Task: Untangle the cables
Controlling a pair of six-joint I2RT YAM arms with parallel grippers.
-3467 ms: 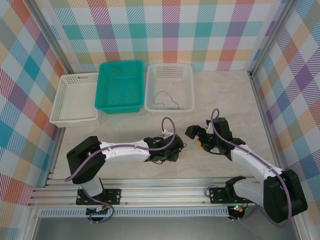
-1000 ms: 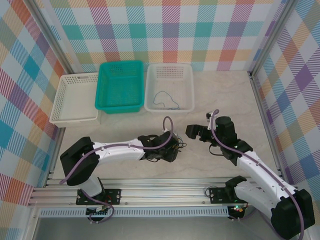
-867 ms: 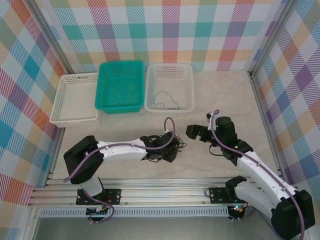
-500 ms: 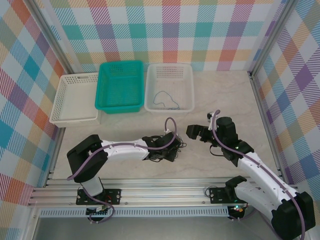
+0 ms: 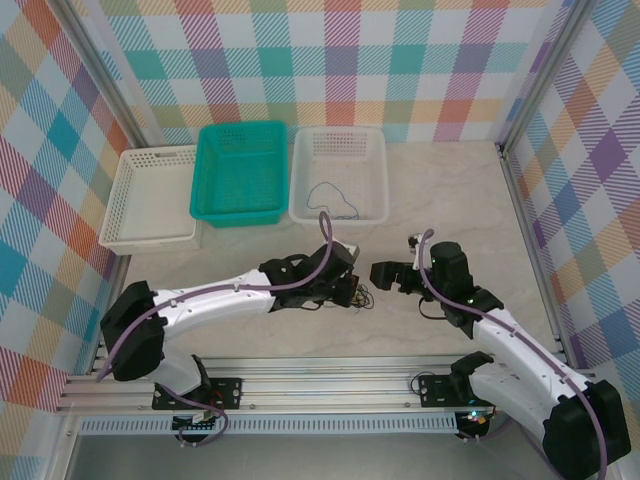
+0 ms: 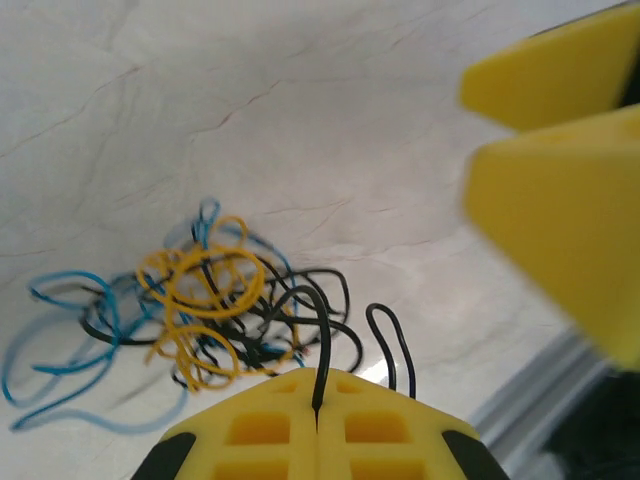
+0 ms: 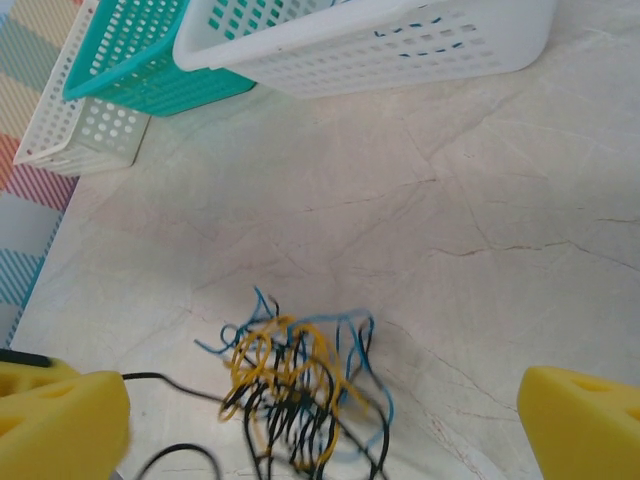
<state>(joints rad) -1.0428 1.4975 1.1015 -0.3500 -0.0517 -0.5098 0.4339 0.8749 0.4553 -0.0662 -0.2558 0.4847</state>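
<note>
The cables (image 6: 205, 320), a small clump of thin blue, black and yellow wires, lie on the pale marble-look tabletop (image 6: 300, 120) between my two grippers. I judge them almost weightless and thoroughly floppy. No strand will hold its shape, and a tug on one will likely drag the whole knot along unless something pins the rest. The best hold is a free loop or end at the clump's edge, not the dense yellow middle. My left gripper (image 6: 317, 425) has its yellow fingers pressed together on one black strand (image 6: 325, 345) that arches out of the tangle. My right gripper (image 7: 315, 410) stands with its fingers wide apart, holding nothing, just beside the clump.

The left wrist view shows the pinch itself. The right wrist view gives the clump's whole outline, blue ends straying off, with the white slotted plastic basket (image 7: 400, 45) and the teal plastic basket (image 7: 130, 70) beyond. The top view shows a thin blue wire (image 5: 335, 205) lying in that white basket.
</note>
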